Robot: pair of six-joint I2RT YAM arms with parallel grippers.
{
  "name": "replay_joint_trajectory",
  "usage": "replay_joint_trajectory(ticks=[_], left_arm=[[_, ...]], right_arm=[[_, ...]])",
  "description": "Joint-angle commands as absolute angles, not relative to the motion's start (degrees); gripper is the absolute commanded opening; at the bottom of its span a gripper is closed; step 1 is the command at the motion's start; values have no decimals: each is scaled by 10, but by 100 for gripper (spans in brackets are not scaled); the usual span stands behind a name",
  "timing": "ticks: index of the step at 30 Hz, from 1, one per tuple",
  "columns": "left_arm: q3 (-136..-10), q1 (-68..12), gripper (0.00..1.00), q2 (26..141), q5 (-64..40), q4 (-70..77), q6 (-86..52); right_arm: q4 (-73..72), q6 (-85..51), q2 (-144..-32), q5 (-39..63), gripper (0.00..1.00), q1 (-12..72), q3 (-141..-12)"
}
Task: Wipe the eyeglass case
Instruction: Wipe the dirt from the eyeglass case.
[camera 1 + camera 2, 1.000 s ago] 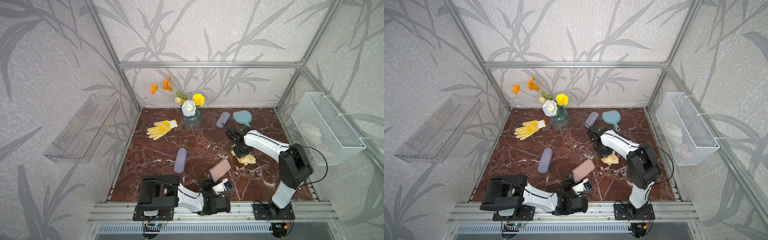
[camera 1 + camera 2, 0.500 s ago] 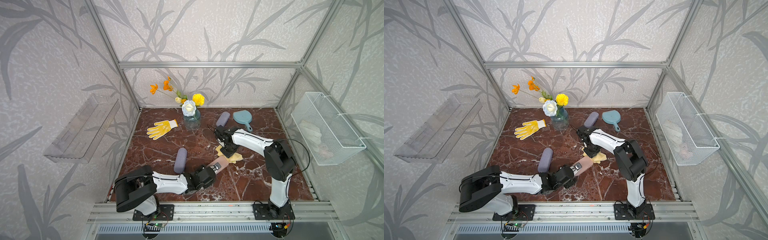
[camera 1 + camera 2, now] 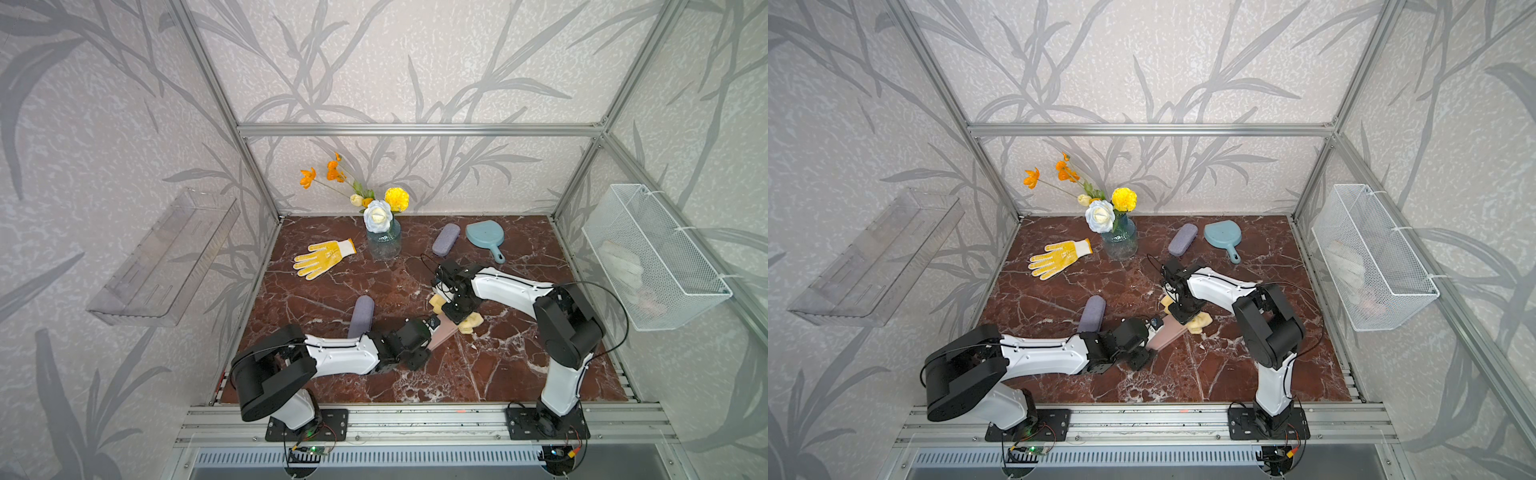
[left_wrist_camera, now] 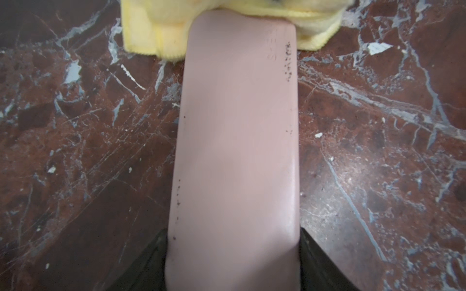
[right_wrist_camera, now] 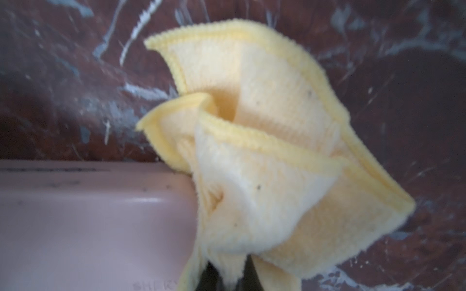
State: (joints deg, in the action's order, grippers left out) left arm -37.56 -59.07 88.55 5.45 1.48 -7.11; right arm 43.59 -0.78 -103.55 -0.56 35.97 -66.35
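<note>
Red-brown marble forms the tabletop [image 3: 478,374]. Near its front middle, between the two arms, you will find the pink eyeglass case [image 4: 237,151]. The left gripper [image 4: 234,264] stands partly open and is clamped across the case's near end, one jaw on each long side. Whether the case rests on the marble cannot be told.

The right gripper [image 5: 227,279] is fully closed on a bunched yellow microfibre cloth [image 5: 264,176]. The cloth touches the far end of the case.

Expect these faults:
- The case is smooth and held at one end only. Downward pressure at the far end could lever it and make it slip in the left jaws.
- The cloth is gathered into folds, so it may ride over the surface in a narrow strip and miss the dark specks [image 4: 287,60] along both long edges.

Faint embossed lettering [image 4: 271,45] sits near the far end. It appears to begin "SH"; the rest is not legible.
</note>
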Motion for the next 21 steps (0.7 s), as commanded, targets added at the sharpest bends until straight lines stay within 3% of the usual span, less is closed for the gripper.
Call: replay_joint_trajectory(ticks=[1, 6, 10, 12, 16, 21], left_arm=[[-374, -577, 9, 918, 52, -37, -166], [-381, -567, 9, 925, 39, -47, -175], [-380, -566, 9, 921, 29, -45, -164], [-376, -566, 9, 917, 22, -39, -152], [-358, -575, 9, 901, 16, -12, -98], [-351, -607, 10, 888, 84, 1, -39]], right_arm=[[484, -74, -989, 170, 0, 388, -595], [467, -112, -876, 218, 0, 397, -541], [495, -138, -805, 169, 0, 343, -549], [524, -135, -798, 77, 0, 324, -578], [535, -73, -848, -108, 0, 325, -650], [550, -25, -1004, -189, 0, 335, -768]])
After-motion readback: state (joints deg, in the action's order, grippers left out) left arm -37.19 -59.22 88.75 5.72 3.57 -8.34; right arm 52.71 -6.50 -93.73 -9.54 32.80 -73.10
